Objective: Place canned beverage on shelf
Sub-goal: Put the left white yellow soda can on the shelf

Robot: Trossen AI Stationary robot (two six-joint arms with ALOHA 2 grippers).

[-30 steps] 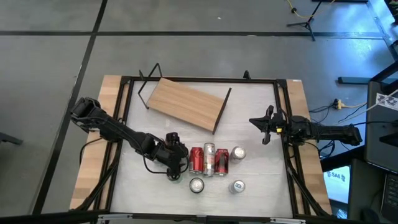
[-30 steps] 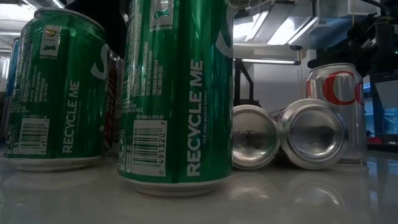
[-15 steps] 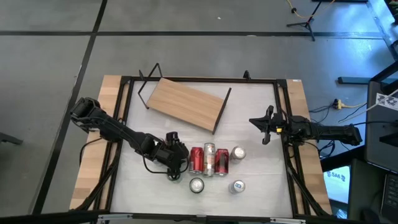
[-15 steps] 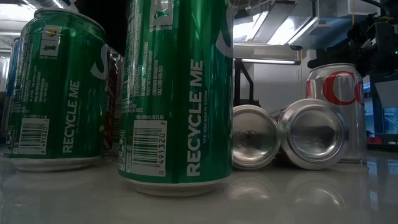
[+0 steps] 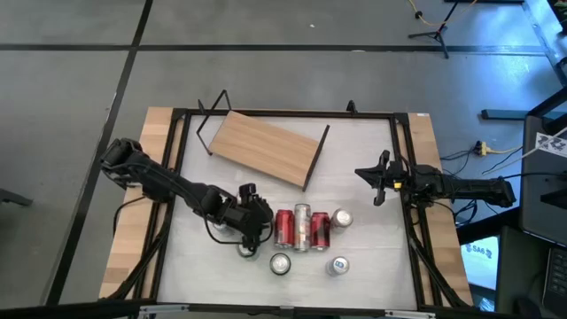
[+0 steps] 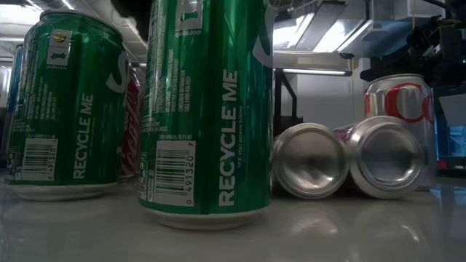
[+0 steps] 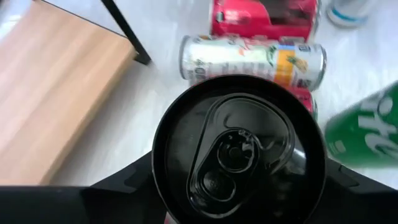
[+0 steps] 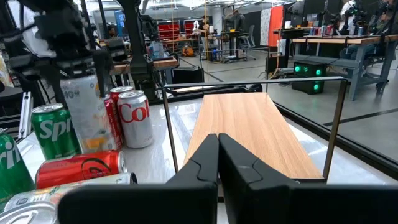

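Grasp looks done: left gripper (image 5: 251, 215) is clenched on a can (image 7: 239, 152), fingers on either side of its body, dark lid with pull tab facing the wrist camera. In the right wrist view the same pale can with orange print (image 8: 87, 115) hangs upright under that gripper, just beside the red cans (image 8: 127, 115). Cannot tell if its base is off the table (image 5: 372, 257) yet

Shelf (image 5: 266, 148) sits angled at the far side of the table, board bare, well apart from the can. Black wire supports (image 5: 316, 158) rise at both short ends.

Step in hand, as I judge it: carry the can over to the board. To do it well:
- raise straight up first; lying cans (image 5: 303, 228) are right next to it, and a sideways drag could knock them or set them rolling
- keep the can vertical, grip firm
- come over the long open side or from above, staying away from the nearer wire end (image 7: 127, 31)
- set down around mid-board, base flat, then release and back off upward
- board stands on thin wire, so lower gently; a hard push might tip or slide it

Green cans (image 6: 207, 109) stand at the near edge, out of the path. Right gripper (image 5: 376, 182) waits at the right side of the table, fingers pressed together, holding nothing
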